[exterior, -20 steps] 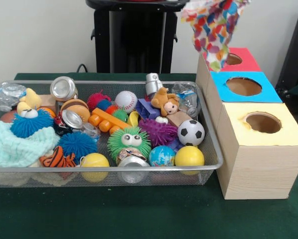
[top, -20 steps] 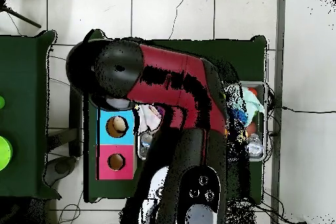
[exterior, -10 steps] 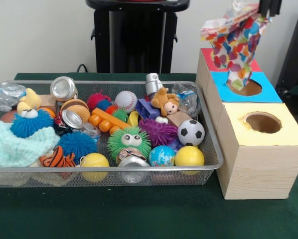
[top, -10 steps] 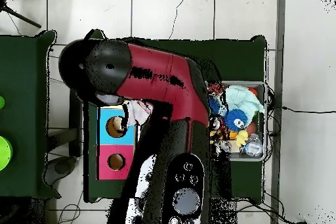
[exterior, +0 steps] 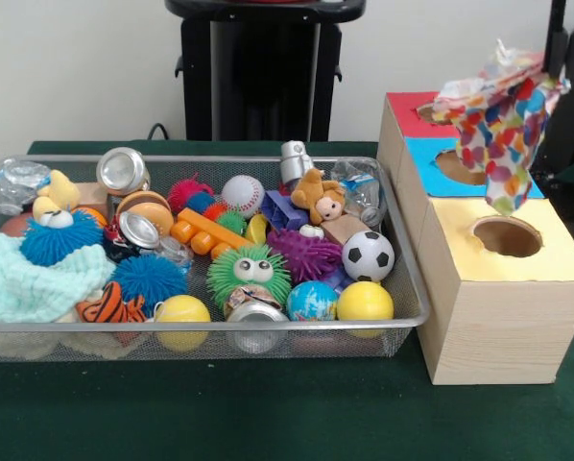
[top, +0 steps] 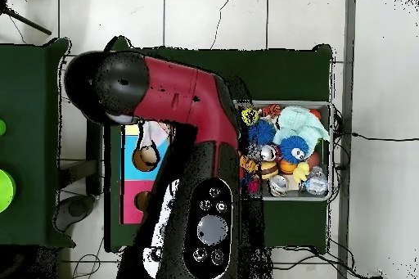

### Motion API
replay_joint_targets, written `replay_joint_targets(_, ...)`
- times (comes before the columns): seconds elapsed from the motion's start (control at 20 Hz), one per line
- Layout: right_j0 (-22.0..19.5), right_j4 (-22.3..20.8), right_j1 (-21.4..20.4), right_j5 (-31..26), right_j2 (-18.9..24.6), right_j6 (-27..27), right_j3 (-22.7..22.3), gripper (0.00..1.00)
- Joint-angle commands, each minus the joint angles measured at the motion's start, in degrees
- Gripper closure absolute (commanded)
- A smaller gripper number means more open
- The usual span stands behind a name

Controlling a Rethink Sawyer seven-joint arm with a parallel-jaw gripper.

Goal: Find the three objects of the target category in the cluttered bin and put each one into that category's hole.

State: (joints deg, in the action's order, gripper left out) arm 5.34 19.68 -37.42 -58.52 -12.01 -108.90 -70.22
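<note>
Multicoloured cloth (exterior: pixel 498 120), patterned in bright patches, hangs in the air over the row of 3 boxes, its top bunched up at the right edge of the front view and its tail dangling just above the yellow box's hole (exterior: pixel 507 236). It hangs that way, I judge, because it is pinched from above at one gathered corner, so the rest droops under its own weight. The dark arm segment (exterior: pixel 559 43) beside the bunch shows the claw is there; it is clamped on the cloth. Overhead, the red and black arm (top: pixel 176 100) covers part of the boxes and hides the cloth almost wholly.

The blue box's hole (exterior: pixel 458 165) sits behind the cloth, the red box (exterior: pixel 409 106) farther back. Which hole suits cloth is not marked, so the drop point is a guess; the tail is nearest the yellow one.

The wire bin (exterior: pixel 414 288) stands just beside the boxes, crowded with balls, cans and fuzzy toys. A pale green knitted piece (exterior: pixel 18 279) at its left end may be another item of the same category
</note>
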Motion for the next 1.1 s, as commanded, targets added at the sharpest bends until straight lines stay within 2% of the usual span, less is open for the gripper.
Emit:
replay_joint_targets(0.05, -1.1, 0.7, 4.7, 11.0, 2.4, -13.6, -10.0, 1.0)
replay_joint_targets(0.25, -0.5, -0.9, 5.8, 14.3, 1.6, -13.1, -10.1, 1.0)
replay_joint_targets(0.45, -2.5, -1.0, 6.7, 21.1, 3.8, -9.3, -12.0, 1.0)
replay_joint_targets(0.65, -6.2, -1.7, 7.5, 28.2, 7.9, -3.8, -14.5, 1.0)
replay_joint_targets(0.85, -7.1, -2.6, 7.9, 31.0, 9.3, -3.5, -15.3, 1.0)
replay_joint_targets(1.1, -7.1, -1.7, 7.8, 30.9, 10.1, -5.7, -16.1, 1.0)
